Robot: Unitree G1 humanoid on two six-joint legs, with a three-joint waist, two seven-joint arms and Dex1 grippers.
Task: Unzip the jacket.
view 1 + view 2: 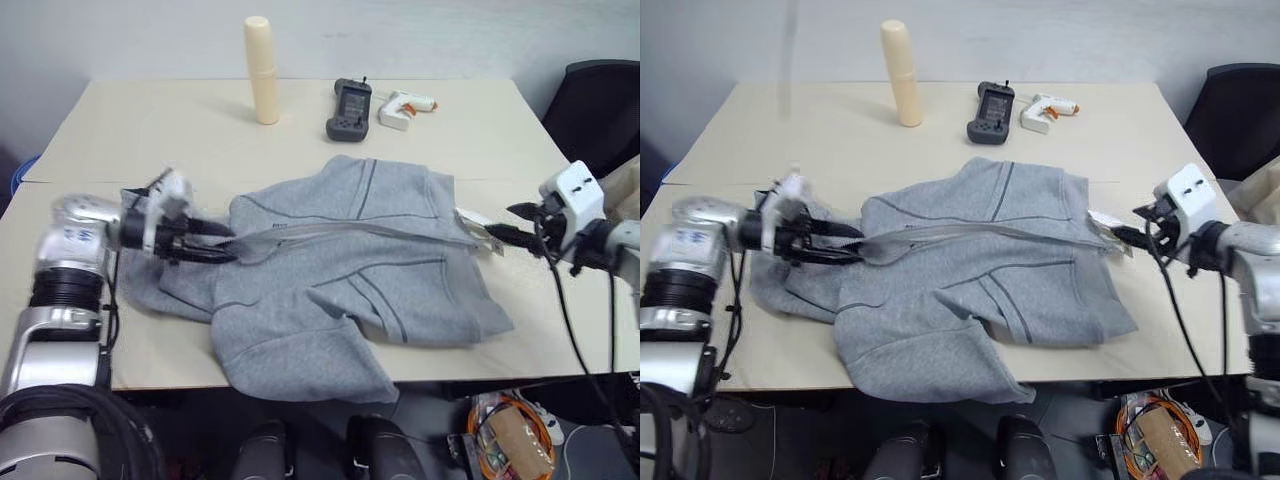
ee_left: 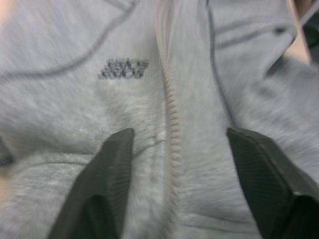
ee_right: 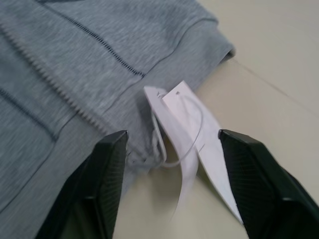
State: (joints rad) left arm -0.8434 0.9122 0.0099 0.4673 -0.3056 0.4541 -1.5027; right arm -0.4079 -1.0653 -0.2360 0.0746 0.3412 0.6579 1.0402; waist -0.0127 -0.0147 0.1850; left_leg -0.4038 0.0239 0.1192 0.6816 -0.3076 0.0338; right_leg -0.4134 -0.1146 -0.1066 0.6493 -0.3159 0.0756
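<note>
The jacket [image 1: 345, 270] lies flat across the table [image 1: 150, 130] with its zip line [image 1: 350, 232] running sideways, from one gripper toward the other, so its long axis joins the two arms rather than pointing away from the robot. The left gripper [image 1: 210, 240] sits at one end of that line, low over the cloth; in its wrist view the two black fingers [image 2: 107, 184] stand wide apart with the pale zip teeth running up between them and the small dark chest logo [image 2: 123, 68] just beyond, and nothing is pinched. The right gripper [image 1: 500, 238] hangs at the opposite end, just off the hem; its fingers [image 3: 102, 184] are also spread wide, and between them lie the white hang tags [image 3: 192, 144] on the bare tabletop, with the hem and the zip's end just beyond the fingertips. It has hold of nothing either. I cannot make out the zip pull in any view, so which end carries it is a guess; judging by the logo near the left gripper, that looks like the chest end, where a closed zip's pull would sit. If so, the left arm is the nearer one to take it, drawing along the zip toward the right gripper while that one pins the hem.
</note>
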